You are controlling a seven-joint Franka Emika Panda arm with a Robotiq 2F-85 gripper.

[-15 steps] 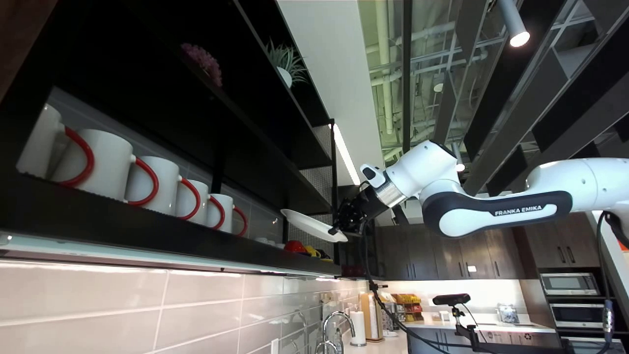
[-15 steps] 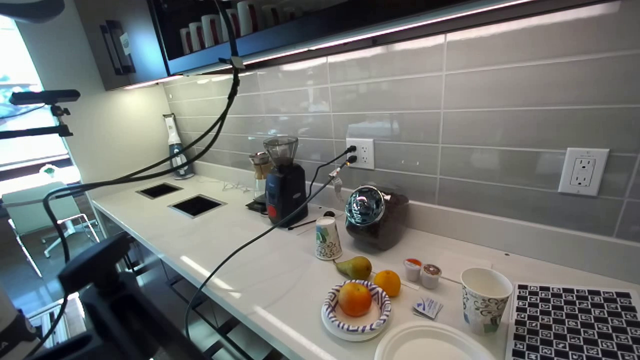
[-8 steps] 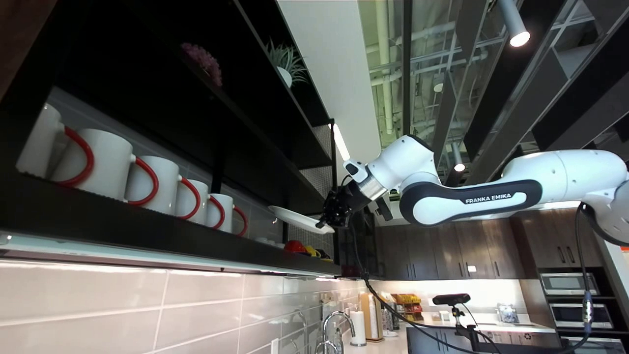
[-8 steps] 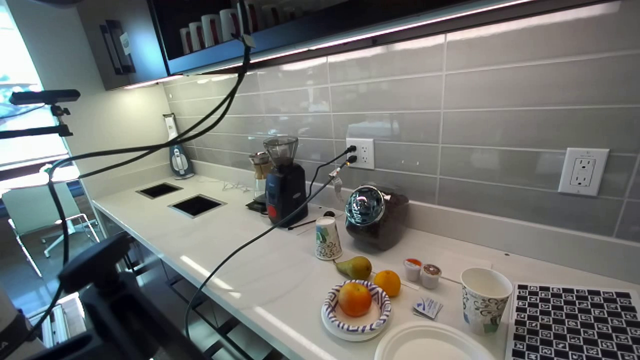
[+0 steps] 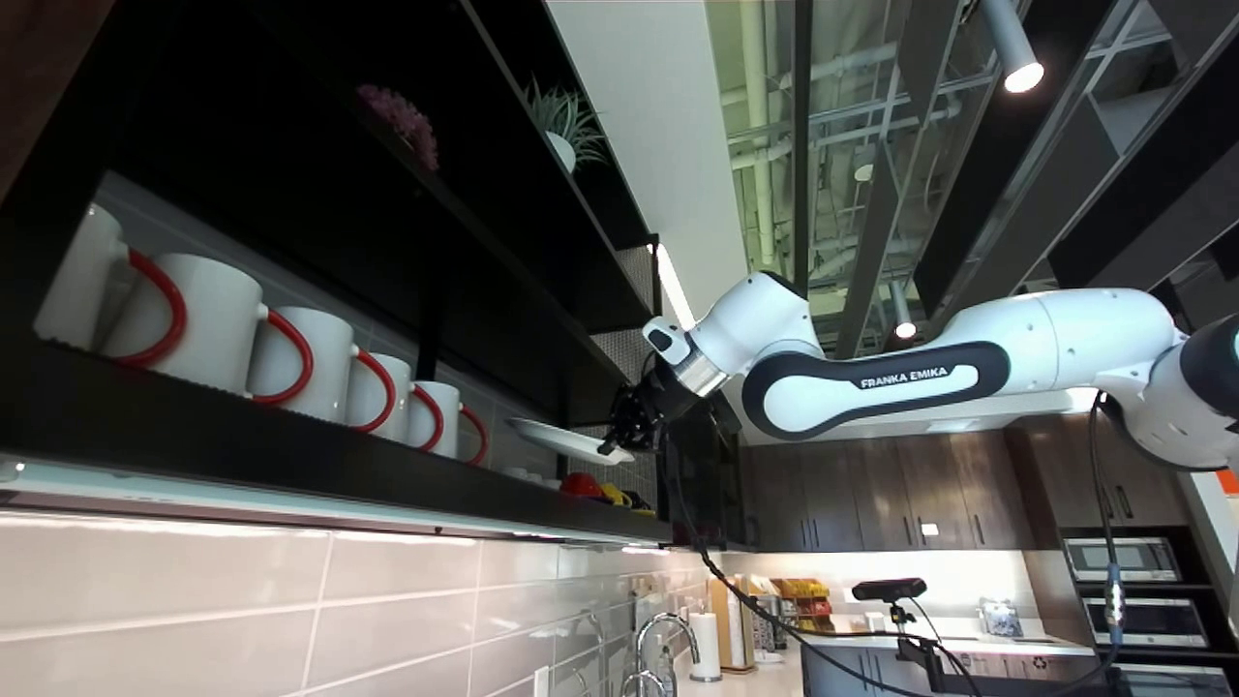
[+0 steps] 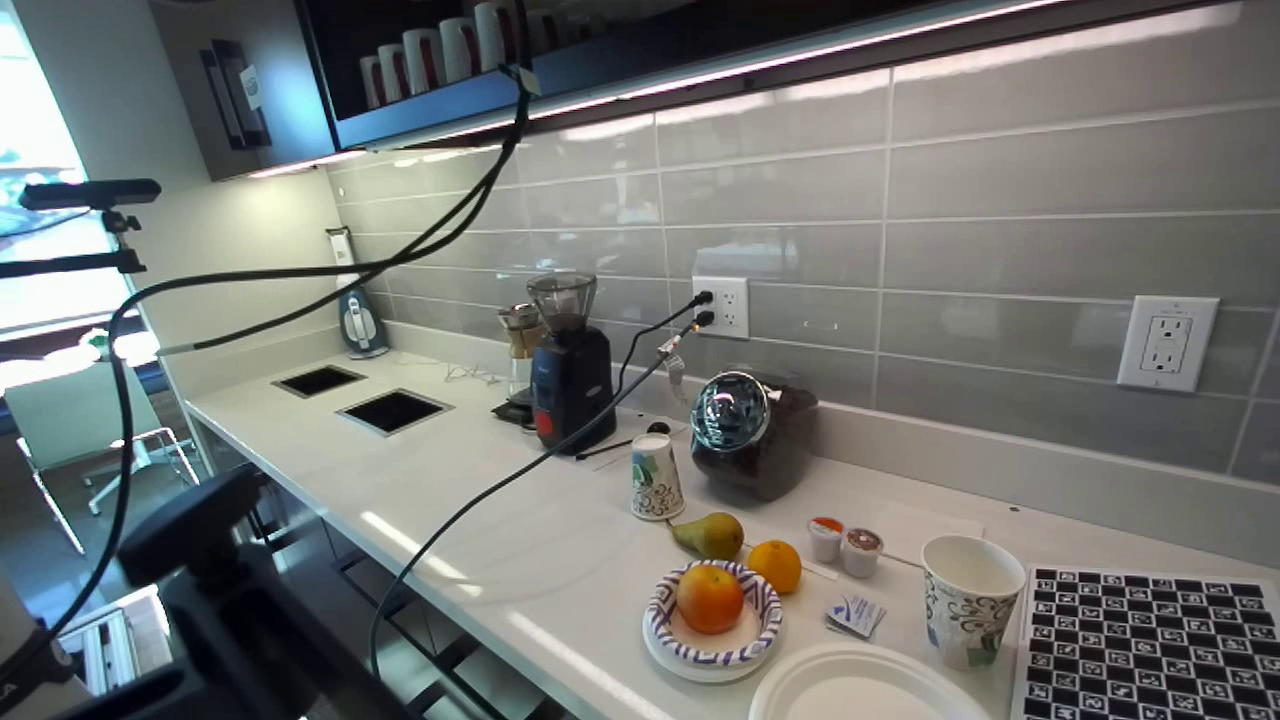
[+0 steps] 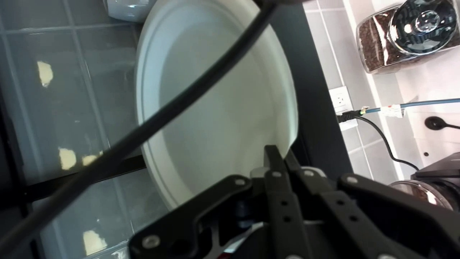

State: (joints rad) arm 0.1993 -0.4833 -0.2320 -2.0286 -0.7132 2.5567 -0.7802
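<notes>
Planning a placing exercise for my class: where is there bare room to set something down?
Bare: the stretch of counter between the dark openings, grinder and patterned bowl, though a cable appears to cross it. Crowded: around the bowl, with pear, orange and cups nearby; and the shelf, where the gripper holds a plate near the mugs.

Past the last white mug (image 5: pixel 438 411) we have a gap, bounded above by the upper board (image 5: pixel 523 348) and below by the shelf edge (image 5: pixel 290 455), with a red item (image 5: pixel 581 484) farther along. The plate (image 5: pixel 569 441) shows across it, how deep we cannot tell. In the wrist view, a black cable (image 7: pixel 179 101) crosses before the plate; a glossy white object (image 7: pixel 131 9) shows just beside its rim.
</notes>
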